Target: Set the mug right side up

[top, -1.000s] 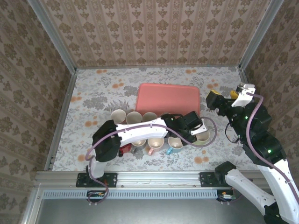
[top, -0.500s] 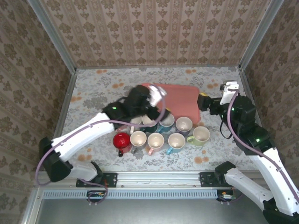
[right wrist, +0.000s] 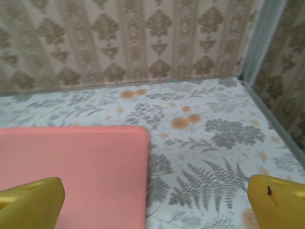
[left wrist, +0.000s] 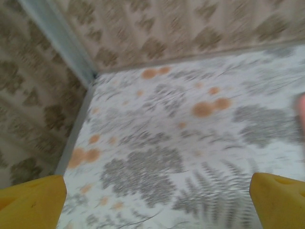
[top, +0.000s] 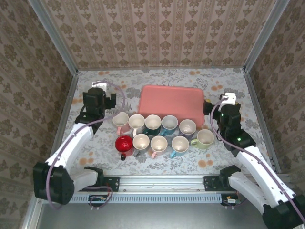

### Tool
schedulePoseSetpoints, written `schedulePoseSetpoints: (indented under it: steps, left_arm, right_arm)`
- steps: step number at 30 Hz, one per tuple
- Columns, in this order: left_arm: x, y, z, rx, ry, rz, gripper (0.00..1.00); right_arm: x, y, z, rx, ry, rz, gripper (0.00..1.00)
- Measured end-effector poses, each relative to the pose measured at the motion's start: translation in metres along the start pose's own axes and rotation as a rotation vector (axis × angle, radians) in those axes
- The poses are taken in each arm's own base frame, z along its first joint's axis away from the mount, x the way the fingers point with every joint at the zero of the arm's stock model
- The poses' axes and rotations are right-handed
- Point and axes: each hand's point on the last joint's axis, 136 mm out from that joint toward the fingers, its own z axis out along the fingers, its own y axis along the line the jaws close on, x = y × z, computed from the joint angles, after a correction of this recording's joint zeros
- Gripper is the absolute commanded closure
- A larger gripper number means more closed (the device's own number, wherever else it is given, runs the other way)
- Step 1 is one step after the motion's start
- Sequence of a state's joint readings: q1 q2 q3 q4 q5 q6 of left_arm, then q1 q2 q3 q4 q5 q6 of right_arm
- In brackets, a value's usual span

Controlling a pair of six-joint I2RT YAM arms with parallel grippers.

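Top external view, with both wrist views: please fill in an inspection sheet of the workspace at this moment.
Surface: floral tablecloth, flat, no spills seen.
Job's things: ten mugs in two rows. Nine show their mouths up; the red mug is too unclear to call.
Clutter: pink tray behind the mugs, nothing on it.
Hands: left hand and right hand both open, holding nothing.
Cables: a purple cable loops along each arm.
Surroundings: patterned walls; metal rail at the near edge.
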State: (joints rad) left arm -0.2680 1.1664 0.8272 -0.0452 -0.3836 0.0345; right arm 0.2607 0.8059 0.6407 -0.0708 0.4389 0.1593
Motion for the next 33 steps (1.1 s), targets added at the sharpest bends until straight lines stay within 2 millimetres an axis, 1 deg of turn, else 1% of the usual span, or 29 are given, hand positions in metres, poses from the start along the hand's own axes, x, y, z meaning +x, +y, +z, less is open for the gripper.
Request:
schedulePoseSetpoints:
  steps: [2,4,6,9,11,12,14,16,18,21,24,25,27,28,30,32,33]
  left_arm:
    - [0.027,0.011,0.017,-0.044,0.052,0.023,0.0]
    - [0.059,0.022,0.029,-0.074,0.106,0.027,0.0]
    - [0.093,0.038,0.036,-0.097,0.159,-0.002,0.0]
    - [0.123,0.055,0.039,-0.133,0.18,-0.067,0.0]
    - [0.132,0.054,0.041,-0.136,0.161,-0.096,0.0]
    - [0.136,0.052,0.042,-0.131,0.149,-0.106,0.0]
    - [0.144,0.048,0.046,-0.123,0.138,-0.116,0.0]
    - [0.146,0.045,0.051,-0.112,0.119,-0.12,0.0]
    - [0.141,0.043,0.054,-0.104,0.088,-0.126,0.0]
    - [0.13,0.038,0.059,-0.082,0.043,-0.129,0.0]
    - [0.122,0.025,0.068,-0.06,-0.028,-0.123,0.0]
    - [0.124,0.021,0.07,-0.055,-0.044,-0.116,0.0]
    - [0.14,0.01,0.074,-0.036,-0.016,-0.092,0.0]
    - [0.144,0.008,0.075,-0.029,-0.005,-0.088,0.0]
    - [0.144,0.013,0.076,-0.035,-0.005,-0.097,0.0]
    - [0.14,0.019,0.077,-0.05,-0.023,-0.108,0.0]
    - [0.139,0.021,0.077,-0.054,-0.027,-0.11,0.0]
  right_arm:
    - [0.008,-0.016,0.017,0.065,0.008,0.015,0.0]
    - [0.021,-0.034,0.035,0.135,0.038,0.018,0.0]
    - [0.042,-0.049,0.053,0.189,0.078,0.013,0.0]
    - [0.082,-0.062,0.068,0.226,0.129,0.0,0.0]
    - [0.106,-0.064,0.072,0.228,0.155,-0.005,0.0]
    - [0.116,-0.064,0.074,0.228,0.166,-0.004,0.0]
    - [0.127,-0.062,0.079,0.213,0.168,0.001,0.0]
    - [0.128,-0.059,0.083,0.2,0.142,0.015,0.0]
    - [0.126,-0.055,0.088,0.178,0.115,0.024,0.0]
    - [0.116,-0.047,0.097,0.138,0.052,0.029,0.0]
    - [0.124,-0.041,0.104,0.111,0.052,0.02,0.0]
    - [0.127,-0.04,0.105,0.104,0.061,0.017,0.0]
    - [0.13,-0.037,0.108,0.085,0.073,0.007,0.0]
    - [0.13,-0.035,0.11,0.075,0.075,0.002,0.0]
    - [0.129,-0.03,0.118,0.059,0.062,-0.004,0.0]
    - [0.135,-0.029,0.121,0.053,0.083,-0.016,0.0]
    - [0.135,-0.028,0.121,0.049,0.08,-0.02,0.0]
